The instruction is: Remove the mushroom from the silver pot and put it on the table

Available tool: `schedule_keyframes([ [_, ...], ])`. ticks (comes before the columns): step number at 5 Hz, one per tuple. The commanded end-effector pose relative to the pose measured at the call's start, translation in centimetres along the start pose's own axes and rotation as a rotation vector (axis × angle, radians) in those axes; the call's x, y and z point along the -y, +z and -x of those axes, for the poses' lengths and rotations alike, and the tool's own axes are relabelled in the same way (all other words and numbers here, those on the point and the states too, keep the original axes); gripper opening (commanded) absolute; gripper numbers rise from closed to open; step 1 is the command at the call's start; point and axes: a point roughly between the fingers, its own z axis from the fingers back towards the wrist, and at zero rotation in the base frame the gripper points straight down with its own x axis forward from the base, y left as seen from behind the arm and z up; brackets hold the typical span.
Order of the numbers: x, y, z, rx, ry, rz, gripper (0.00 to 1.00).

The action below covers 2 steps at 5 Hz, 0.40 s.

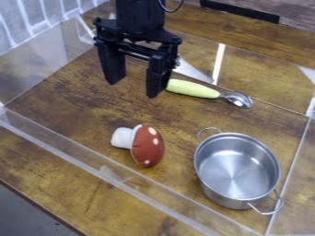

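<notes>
The mushroom (143, 144) lies on its side on the table (74, 101), outside the silver pot (238, 170) and just to the left of it, apart from the pot's wall. Its dark red, white-dotted cap faces the pot side and the near edge; its short white stem points away from the pot, toward the left.

The silver pot stands upright on the table, right of the mushroom. Its interior shows bare shiny steel with nothing in it. Thin wire loop handles sit on its rim, one on the far-left side toward the mushroom and one on the near-right side.

Behind the mushroom, farther from the camera, a spoon (207, 91) with a yellow-green handle lies flat on the table, its metal bowl pointing right, above the pot in the view.

The gripper (135, 78) hangs above the table behind the mushroom, well apart from it, pointing straight down. Its two black fingers (157, 77) are spread wide and released, with nothing between them.

A clear plastic wall (87, 157) borders the table, running along the near side in front of the mushroom.
</notes>
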Motion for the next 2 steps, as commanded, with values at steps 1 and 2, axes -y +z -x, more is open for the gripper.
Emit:
schedule_keyframes([
  [1,-1.35,2.24,0.09,0.062,-0.015,0.003,1.0],
  [2,-1.77,2.25,0.05,0.056,-0.043,0.005,1.0],
])
